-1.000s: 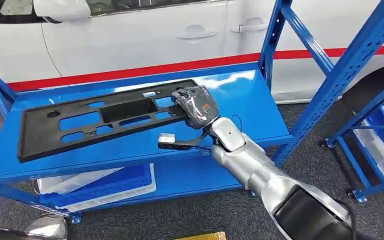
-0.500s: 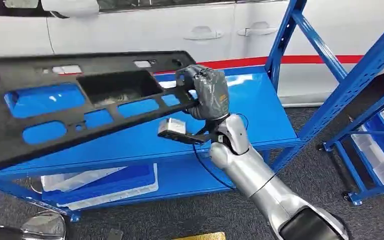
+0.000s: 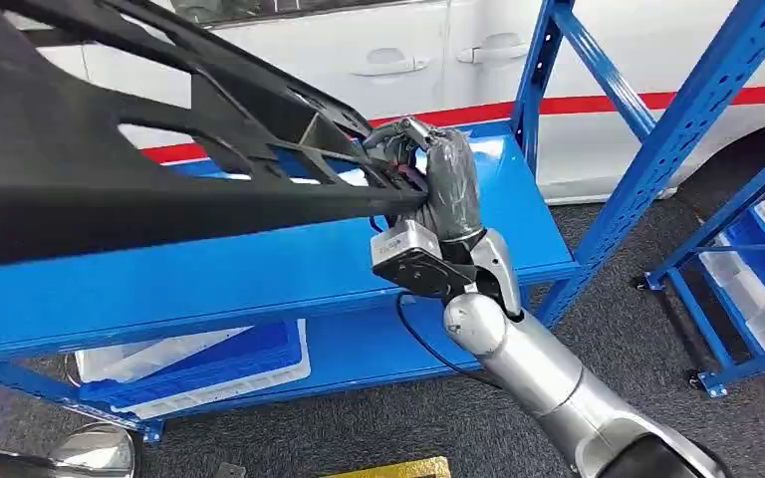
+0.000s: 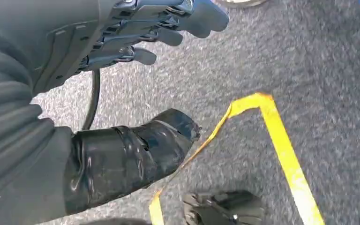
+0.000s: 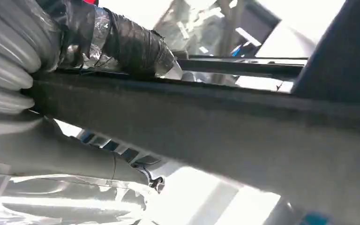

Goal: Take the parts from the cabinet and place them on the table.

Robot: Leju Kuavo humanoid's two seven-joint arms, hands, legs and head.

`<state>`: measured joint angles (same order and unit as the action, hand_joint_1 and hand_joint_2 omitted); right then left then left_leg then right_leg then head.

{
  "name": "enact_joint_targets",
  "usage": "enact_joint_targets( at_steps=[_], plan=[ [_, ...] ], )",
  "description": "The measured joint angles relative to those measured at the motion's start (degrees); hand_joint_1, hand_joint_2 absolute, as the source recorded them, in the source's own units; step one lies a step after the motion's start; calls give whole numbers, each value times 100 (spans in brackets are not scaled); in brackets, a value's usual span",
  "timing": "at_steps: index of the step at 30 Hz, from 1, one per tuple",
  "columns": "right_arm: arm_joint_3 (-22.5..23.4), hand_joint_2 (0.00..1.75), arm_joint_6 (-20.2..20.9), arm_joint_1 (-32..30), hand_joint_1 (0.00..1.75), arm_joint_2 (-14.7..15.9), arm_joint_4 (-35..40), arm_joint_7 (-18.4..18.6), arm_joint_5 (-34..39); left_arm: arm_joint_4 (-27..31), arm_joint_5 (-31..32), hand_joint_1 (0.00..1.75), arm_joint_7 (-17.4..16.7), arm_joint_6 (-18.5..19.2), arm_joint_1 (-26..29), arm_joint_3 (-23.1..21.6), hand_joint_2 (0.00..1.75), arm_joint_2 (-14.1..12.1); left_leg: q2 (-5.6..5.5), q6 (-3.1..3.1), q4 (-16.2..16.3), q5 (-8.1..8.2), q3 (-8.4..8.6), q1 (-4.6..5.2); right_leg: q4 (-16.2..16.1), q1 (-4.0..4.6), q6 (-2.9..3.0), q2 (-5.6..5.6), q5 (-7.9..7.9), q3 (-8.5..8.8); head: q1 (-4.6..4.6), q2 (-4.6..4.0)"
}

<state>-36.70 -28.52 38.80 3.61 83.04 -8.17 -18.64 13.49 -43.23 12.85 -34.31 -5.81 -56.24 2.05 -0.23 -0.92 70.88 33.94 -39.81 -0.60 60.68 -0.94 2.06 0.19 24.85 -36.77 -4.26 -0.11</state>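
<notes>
A long black plastic panel (image 3: 129, 169) with several cut-outs hangs in the air above the blue cabinet shelf (image 3: 259, 274), tilted up steeply toward the camera and reaching past the left edge. My right hand (image 3: 438, 179), wrapped in clear film, grips its right end. In the right wrist view the panel's edge (image 5: 215, 117) runs across the picture with the thumb (image 5: 131, 44) over it. My left hand (image 4: 136, 33) hangs over the grey carpet with its fingers spread and nothing in it.
The cabinet's blue uprights (image 3: 697, 119) stand to the right of my arm. A white car (image 3: 379, 60) is parked behind the shelf. Blue and white trays (image 3: 199, 368) lie on the lower shelf. Yellow tape (image 4: 281, 145) marks the carpet.
My right hand has lifted the panel off the shelf and tipped it up toward the camera; its near end now rises far higher than one second ago.
</notes>
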Motion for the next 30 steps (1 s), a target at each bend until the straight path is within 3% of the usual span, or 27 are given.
enact_joint_targets(
  at_steps=[1,2,3,5,6,7,8,11,12,13,14,15,16,17,18,19,20,21,22,23,26,27,28,30],
  plan=[
    [-28,175,74,-12,175,42,74,50,13,0,4,0,-17,22,1,-4,175,-2,0,-11,383,176,-114,-3,1,6,0,-6,-29,-39,-2,0],
    [-59,175,160,-28,175,85,135,114,15,0,7,0,-28,44,1,-7,175,-4,0,-12,538,214,-124,-3,2,13,0,-7,-59,-73,-2,0],
    [-87,175,241,-48,175,129,199,182,13,0,9,0,-44,66,-2,-11,175,-7,0,7,408,125,13,-2,2,25,-2,-7,-98,-114,0,0],
    [-114,175,389,-63,175,194,312,310,-35,0,7,0,-46,105,-7,-15,175,-15,-1,106,-493,-209,603,23,-2,50,-5,5,-176,-191,-2,0],
    [-114,175,408,-61,175,212,356,343,-57,0,7,0,-46,118,-24,-15,175,-20,-1,187,-1019,-341,952,61,-3,58,-11,7,-219,-218,-4,0],
    [-114,175,417,-69,175,233,421,361,-74,0,7,0,-46,120,-51,-15,175,-61,8,224,-1277,-257,1046,79,-20,61,-44,1,-260,-229,13,0],
    [-122,175,426,-68,175,271,441,369,-77,0,11,0,-39,122,-54,-22,175,-52,9,233,-1299,-384,1014,115,-42,44,-84,-7,-295,-223,11,0],
    [-197,175,496,-77,175,345,540,409,-79,0,11,0,-41,131,-51,-66,175,-55,-7,302,-1352,-530,960,143,-161,28,-196,-28,-461,-216,-13,0],
    [-197,175,520,-77,175,387,550,428,-79,0,11,0,-41,142,-41,-79,175,-52,26,319,-1461,-661,994,60,-133,39,-217,-29,-398,-239,-6,0],
    [-199,175,559,-71,175,426,581,463,-79,0,11,0,-37,153,-42,-87,175,-48,44,361,-1492,-743,915,72,-8,38,-233,-24,-96,-309,13,0],
    [-199,175,592,-74,175,457,599,487,-79,0,13,0,-33,166,-45,-87,175,-50,48,397,-1490,-811,836,66,308,32,-246,-22,272,-394,33,0],
    [-201,175,607,-89,175,489,616,511,-85,0,15,0,-26,177,-46,-90,175,-52,50,394,-1484,-870,749,66,747,25,-268,-23,606,-496,53,0],
    [-208,175,612,-108,175,509,625,516,-85,0,26,0,-24,184,-47,-90,175,-52,50,395,-1482,-928,664,66,1154,18,-292,-23,821,-571,57,0],
    [-212,175,612,-121,175,535,627,520,-85,0,35,0,-24,192,-46,-90,175,-52,50,386,-1465,-983,574,66,1435,12,-315,-23,875,-589,55,0],
    [-223,175,616,-124,175,553,638,527,-85,0,39,0,-22,197,-45,-94,175,-52,50,373,-1439,-1040,474,61,1504,0,-333,-23,758,-510,59,0],
    [-234,175,622,-124,175,572,653,537,-85,0,39,0,-22,199,-39,-94,175,-46,50,352,-1392,-1088,365,53,1340,-16,-350,-24,539,-304,59,0],
    [-238,175,627,-124,175,586,664,546,-85,0,42,0,-22,199,-38,-94,175,-37,51,321,-1334,-1121,260,38,993,-33,-363,-25,339,-11,59,0],
    [-242,175,627,-124,175,590,673,553,-85,0,39,0,-22,199,-42,-94,175,-37,50,292,-1262,-1142,171,25,549,-49,-376,-26,267,332,61,0],
    [-245,175,627,-119,175,592,690,555,-85,0,41,0,-22,199,-45,-94,175,-37,48,263,-1186,-1160,88,26,111,-55,-382,-25,522,572,59,0],
    [-251,175,627,-130,175,592,725,564,-88,0,42,0,-22,199,-48,-94,175,-37,45,232,-1121,-1179,34,47,-53,19,-314,-6,578,691,55,0],
    [-253,175,642,-128,175,618,758,575,-90,0,46,0,-6,199,-42,-103,175,-39,20,133,-1143,-1327,18,44,9,21,-203,5,481,583,77,0],
    [-258,175,662,-130,175,625,758,590,-90,-2,44,0,-2,199,-33,-111,175,-48,9,101,-1133,-1320,-29,34,-18,-15,-133,-21,408,493,83,0],
    [-264,175,693,-128,175,627,771,603,-90,-2,44,0,13,197,-36,-122,175,-48,14,63,-1014,-1088,-112,13,-14,-20,-89,-35,340,463,72,0],
    [-282,175,697,-128,175,629,795,614,-96,-2,39,0,31,194,-28,-136,175,-48,18,-5,-303,-350,-314,-7,-15,-15,-32,-37,205,283,33,0]
  ],
)
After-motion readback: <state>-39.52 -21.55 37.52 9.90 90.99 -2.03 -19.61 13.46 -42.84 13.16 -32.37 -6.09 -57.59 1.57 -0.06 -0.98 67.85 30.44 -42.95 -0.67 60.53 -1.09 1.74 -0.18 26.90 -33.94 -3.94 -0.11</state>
